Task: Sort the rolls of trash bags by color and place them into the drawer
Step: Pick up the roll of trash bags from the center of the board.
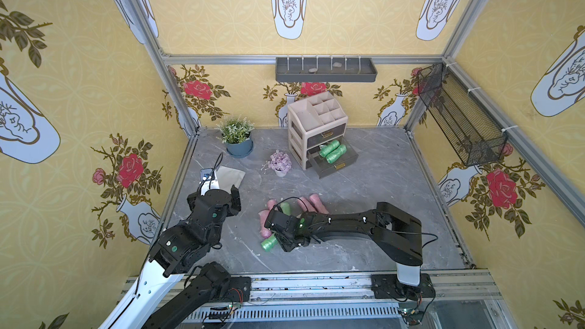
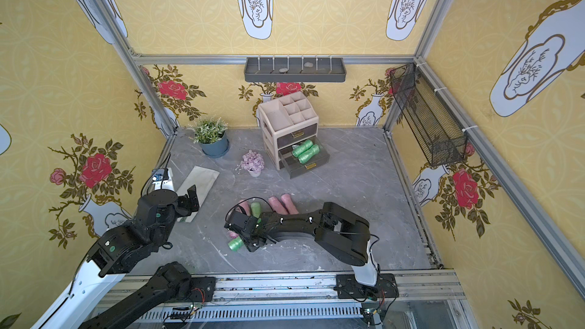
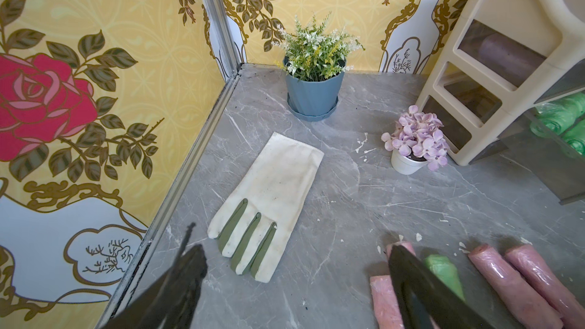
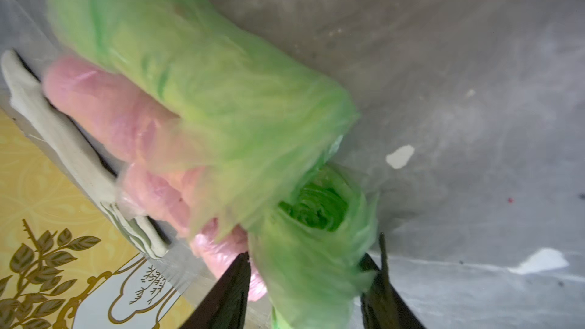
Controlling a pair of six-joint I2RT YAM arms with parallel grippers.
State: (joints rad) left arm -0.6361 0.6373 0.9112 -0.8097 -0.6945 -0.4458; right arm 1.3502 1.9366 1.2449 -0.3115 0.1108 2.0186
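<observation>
Near the table's front middle, my right gripper [image 1: 280, 243] [image 2: 248, 243] is closing on a green roll [image 1: 268, 244] [image 4: 316, 248], one finger on each side. More green film [image 4: 190, 74] stretches past it, blurred. Pink rolls [image 1: 265, 218] [image 4: 104, 102] lie just beyond, and two more pink rolls [image 1: 313, 204] [image 3: 512, 280] with another green roll [image 1: 285, 207] [image 3: 443, 270] lie behind the arm. The beige organiser's open drawer [image 1: 343, 161] holds two green rolls [image 1: 332, 150]. My left gripper [image 1: 235, 199] [image 3: 294, 248] hangs open and empty at the left, near a glove.
A white and green glove [image 1: 229, 177] [image 3: 269, 191] lies flat by the left wall. A blue potted plant [image 1: 237, 140] stands at the back left, and a lilac flower bunch in a white pot [image 1: 280, 162] stands beside the organiser [image 1: 316, 115]. A mesh basket [image 1: 459, 115] hangs on the right wall.
</observation>
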